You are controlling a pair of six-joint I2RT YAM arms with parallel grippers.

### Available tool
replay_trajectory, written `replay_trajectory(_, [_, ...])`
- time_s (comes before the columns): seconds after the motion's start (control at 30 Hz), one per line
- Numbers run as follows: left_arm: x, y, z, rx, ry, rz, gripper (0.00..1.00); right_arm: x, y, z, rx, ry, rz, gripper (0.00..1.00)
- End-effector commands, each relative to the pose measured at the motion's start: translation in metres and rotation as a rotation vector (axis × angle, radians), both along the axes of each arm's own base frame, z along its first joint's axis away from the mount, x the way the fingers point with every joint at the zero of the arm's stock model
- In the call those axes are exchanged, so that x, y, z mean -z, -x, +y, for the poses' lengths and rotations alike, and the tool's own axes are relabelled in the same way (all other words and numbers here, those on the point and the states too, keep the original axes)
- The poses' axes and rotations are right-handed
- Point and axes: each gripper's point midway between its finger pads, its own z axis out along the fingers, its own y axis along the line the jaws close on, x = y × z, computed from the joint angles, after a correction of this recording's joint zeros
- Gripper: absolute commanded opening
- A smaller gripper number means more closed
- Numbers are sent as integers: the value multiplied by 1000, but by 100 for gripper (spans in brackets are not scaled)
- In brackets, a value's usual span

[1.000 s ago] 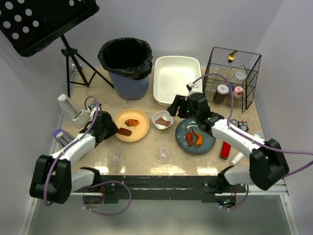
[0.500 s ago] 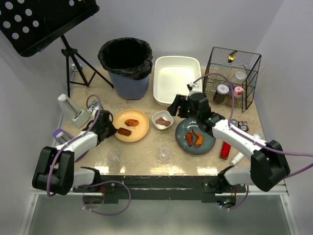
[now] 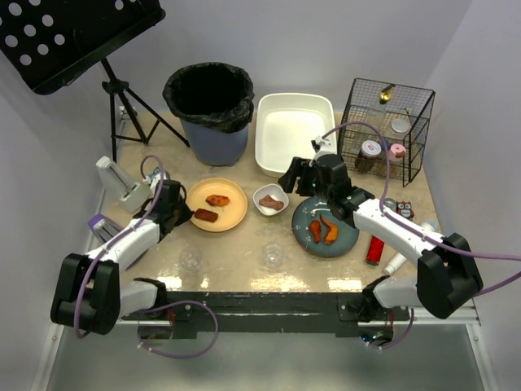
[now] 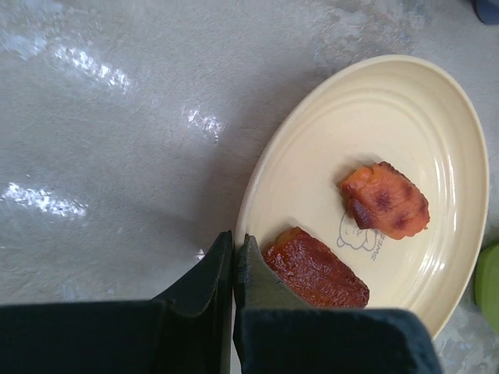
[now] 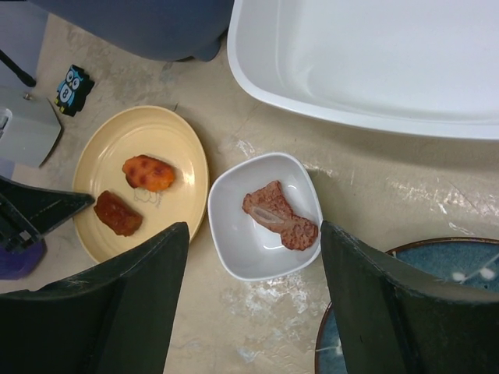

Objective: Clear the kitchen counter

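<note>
Overhead, top ext. view: the kitchen counter [image 3: 236,252] takes up the middle of the frame, a beige mottled top w/ a dark front edge and both arm bases along that edge. L gripper [image 3: 181,213] sits at the left rim of the yellow plate [image 3: 232,208], left of centre on the counter; the plate carries 2 food pcs. R gripper [image 3: 295,181] hovers just behind the white bowl [image 3: 260,192], which stands betw. the yellow plate and the blue plate [image 3: 346,232]. At the back: bin [image 3: 210,114] w/ black liner, white tub [image 3: 293,130], wire basket [image 3: 387,130] on the right. A clear glass [image 3: 190,258] stands in front of the yellow plate and a second glass [image 3: 273,256] in front of the bowl.

L wrist view: the L gripper's jaws are closed and pinch the plate's near rim, one finger outside over the counter, the other inside over the plate. The dark-brown pc [image 4: 316,269] lies just beside the inner finger; contact can't be told. The orange pc [image 4: 386,201] lies further in, apart from it. Whether the rim is off the counter can't be told.

R wrist view: the R gripper's jaws stand wide apart w/ nothing held. The white bowl shows below in the gap, w/ one meat pc [image 5: 279,216] inside. It rests on the counter near the yellow plate, not touching it. The tub's rim is just behind. An owl figure [image 5: 70,88] is at far left.
</note>
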Motion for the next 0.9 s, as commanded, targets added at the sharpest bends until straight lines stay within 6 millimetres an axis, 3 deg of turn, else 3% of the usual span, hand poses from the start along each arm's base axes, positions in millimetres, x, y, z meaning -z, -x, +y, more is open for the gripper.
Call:
replay_trajectory(0.0, [-45, -17, 0, 30, -16, -90, 0, -26, 2, 10, -56, -54, -75, 75])
replay_trajectory(0.27, [-95, -22, -14, 132, 12, -180, 0, -38, 7, 34, -194, -101, -106, 77])
replay_trajectory(0.5, [-127, -22, -31, 249, 52, -241, 0, -50, 10, 53, -316, -125, -124, 78])
replay_trajectory(0.87, [-144, -23, -60, 383, 162, -288, 0, -41, 15, 71, -360, -247, -60, 78])
